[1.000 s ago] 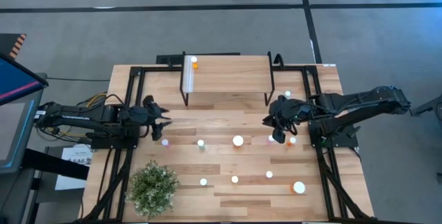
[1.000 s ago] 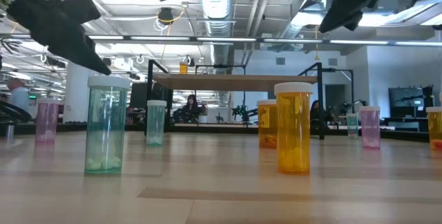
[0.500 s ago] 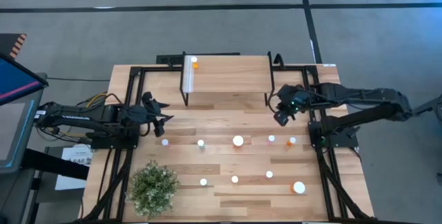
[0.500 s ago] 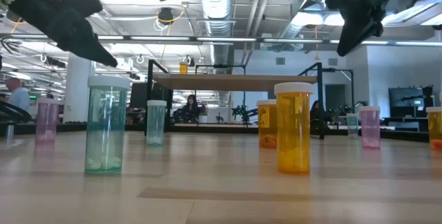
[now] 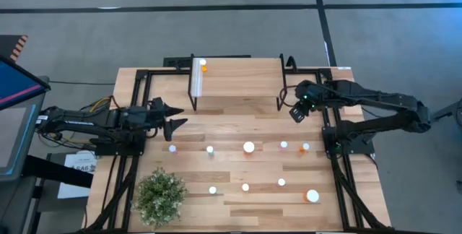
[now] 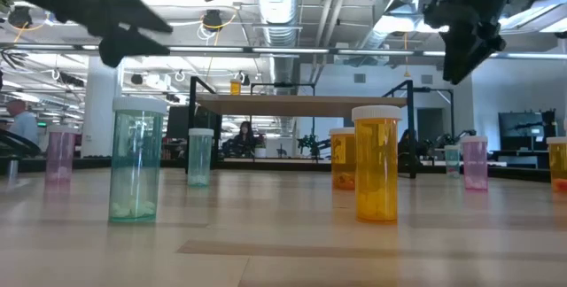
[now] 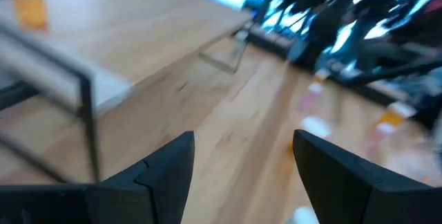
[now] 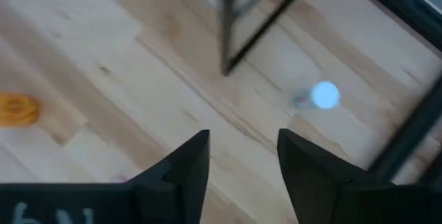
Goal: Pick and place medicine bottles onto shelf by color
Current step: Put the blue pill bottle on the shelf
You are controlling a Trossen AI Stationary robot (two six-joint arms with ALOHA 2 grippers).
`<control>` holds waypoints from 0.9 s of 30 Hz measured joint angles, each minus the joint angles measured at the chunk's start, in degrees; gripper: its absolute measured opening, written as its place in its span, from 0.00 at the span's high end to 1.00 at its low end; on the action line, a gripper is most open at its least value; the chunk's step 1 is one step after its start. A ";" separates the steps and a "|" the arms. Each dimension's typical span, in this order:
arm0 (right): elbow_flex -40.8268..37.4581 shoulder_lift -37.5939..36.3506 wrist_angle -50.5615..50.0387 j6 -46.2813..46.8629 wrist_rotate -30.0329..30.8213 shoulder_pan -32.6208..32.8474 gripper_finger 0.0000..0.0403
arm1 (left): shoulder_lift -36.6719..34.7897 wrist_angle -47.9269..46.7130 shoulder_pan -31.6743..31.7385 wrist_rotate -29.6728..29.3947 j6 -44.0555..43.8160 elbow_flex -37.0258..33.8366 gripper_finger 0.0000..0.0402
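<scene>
The shelf (image 5: pixel 238 79) stands at the table's far middle with one orange bottle (image 5: pixel 203 66) on its far left corner. Several white-capped medicine bottles stand upright on the table, among them a teal one (image 6: pixel 135 159), a large orange one (image 6: pixel 376 163) and a pink one (image 6: pixel 475 163). My left gripper (image 5: pixel 175 115) hovers open left of the shelf's near left leg, pointing about level toward the right. My right gripper (image 5: pixel 296 113) hangs open by the shelf's right legs, pointing down. Nothing is between its fingers. Below it stand a white-capped bottle (image 8: pixel 324 96) and an orange bottle (image 8: pixel 17 108).
A bushy potted plant (image 5: pixel 159 196) stands at the near left corner. The shelf's black legs (image 8: pixel 231 37) are close to my right gripper. Bare wood lies between the shelf and the row of bottles (image 5: pixel 249 146) across the middle.
My right gripper has swung from above the bottles at the right of the middle row toward the table's far edge, up beside the shelf's right legs; the bottles stayed put. My left gripper has risen a little and tipped up from slanting down to about level.
</scene>
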 joint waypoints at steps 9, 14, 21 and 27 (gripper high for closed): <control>0.00 2.05 -1.07 -0.31 0.00 -9.12 0.49 | -0.02 16.88 -0.02 6.86 13.41 1.99 0.42; -0.02 4.75 -0.43 -2.66 -0.10 -13.48 0.49 | 0.02 18.77 -0.02 6.60 8.08 2.00 0.42; -2.84 6.40 4.69 -6.22 -4.60 -18.29 0.48 | 0.00 19.10 -0.02 6.80 5.85 2.00 0.42; -8.03 6.02 9.23 -8.84 -5.12 -21.51 0.48 | 0.00 19.19 -0.02 6.71 5.81 2.00 0.42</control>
